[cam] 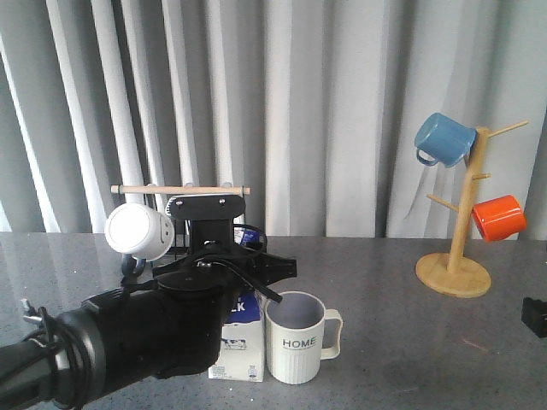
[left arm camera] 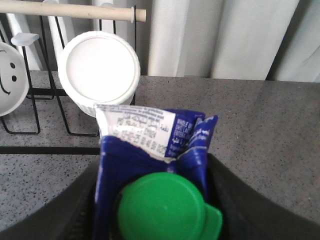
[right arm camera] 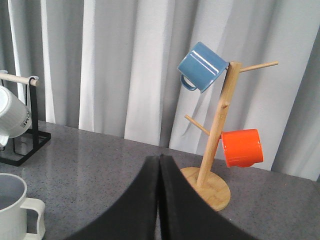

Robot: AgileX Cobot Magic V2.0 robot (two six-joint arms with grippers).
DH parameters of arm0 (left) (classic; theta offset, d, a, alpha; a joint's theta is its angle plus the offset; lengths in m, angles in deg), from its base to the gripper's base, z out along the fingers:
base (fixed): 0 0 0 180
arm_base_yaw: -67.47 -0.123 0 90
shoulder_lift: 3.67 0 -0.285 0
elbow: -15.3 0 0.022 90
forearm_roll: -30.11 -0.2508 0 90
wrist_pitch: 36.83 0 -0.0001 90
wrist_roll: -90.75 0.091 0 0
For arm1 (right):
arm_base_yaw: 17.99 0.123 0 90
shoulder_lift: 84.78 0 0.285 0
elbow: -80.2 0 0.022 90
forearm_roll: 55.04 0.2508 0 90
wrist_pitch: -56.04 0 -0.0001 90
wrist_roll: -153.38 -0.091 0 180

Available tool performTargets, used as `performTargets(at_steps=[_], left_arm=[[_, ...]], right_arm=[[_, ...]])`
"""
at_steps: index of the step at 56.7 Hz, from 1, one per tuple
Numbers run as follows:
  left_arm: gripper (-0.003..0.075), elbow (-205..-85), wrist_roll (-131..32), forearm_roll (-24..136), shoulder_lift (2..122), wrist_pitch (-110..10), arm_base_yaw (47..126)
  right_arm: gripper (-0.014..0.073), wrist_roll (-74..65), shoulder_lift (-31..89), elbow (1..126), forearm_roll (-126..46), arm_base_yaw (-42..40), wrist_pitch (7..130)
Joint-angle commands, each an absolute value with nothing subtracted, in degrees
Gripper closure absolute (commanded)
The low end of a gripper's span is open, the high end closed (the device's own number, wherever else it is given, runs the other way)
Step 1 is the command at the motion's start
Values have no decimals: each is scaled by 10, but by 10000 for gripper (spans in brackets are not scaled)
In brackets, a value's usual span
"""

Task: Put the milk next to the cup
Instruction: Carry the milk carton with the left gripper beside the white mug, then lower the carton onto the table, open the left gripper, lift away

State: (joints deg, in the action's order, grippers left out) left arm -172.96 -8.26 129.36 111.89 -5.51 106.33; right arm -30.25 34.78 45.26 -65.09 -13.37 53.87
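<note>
- Left gripper (left arm camera: 160, 200) clamped on the milk (cam: 239, 342), its dark fingers (left arm camera: 235, 200) flanking the carton's blue gable just below the green cap (left arm camera: 167, 210); the carton's base appears to sit on the grey table (cam: 402, 282), though I cannot confirm contact.
- The cup (cam: 297, 337) stands just beside the carton, on the side toward the robot's right, lettering facing me.
- From here I judge placement nearly done: I would confirm the base is flat, then part the jaws slowly and evenly so neither finger drags the tall carton sideways into the cup.
- I would retreat straight up, clear of the cap, keeping away from the white mug (left arm camera: 98, 72) hanging on the wire rack (left arm camera: 70, 115) beyond the jaws.
- Right gripper (right arm camera: 159, 200) idle, fingers pressed together on nothing.
</note>
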Motion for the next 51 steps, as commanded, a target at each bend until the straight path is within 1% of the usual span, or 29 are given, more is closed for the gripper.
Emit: performTargets(at_steps=[1, 22, 28, 32, 35, 38, 39, 40, 51], left_arm=[[637, -1745, -90, 1284, 1095, -68, 1062], [626, -1745, -90, 1298, 1095, -65, 1062], [593, -1745, -88, 1298, 1095, -64, 1062], [540, -1745, -88, 1298, 1095, -63, 1062], [489, -1745, -88, 1298, 1094, -63, 1062], [419, -1745, -88, 1298, 1094, -62, 1062], [409, -1745, -88, 1298, 1094, -62, 1062], [372, -1745, -88, 1298, 1094, -62, 1062], [87, -1745, -69, 1299, 1089, -50, 1062]], right_arm=[[602, -302, 351, 469, -656, -137, 497], [602, -302, 351, 469, -656, -137, 497], [602, -302, 351, 469, -656, -137, 497], [602, -302, 351, 469, -656, -137, 497], [602, -302, 351, 469, -656, -137, 497], [602, -302, 351, 469, -656, -137, 497], [602, -302, 351, 469, -656, -137, 497], [602, -302, 351, 469, -656, -137, 497], [602, -302, 351, 469, -656, -137, 497]])
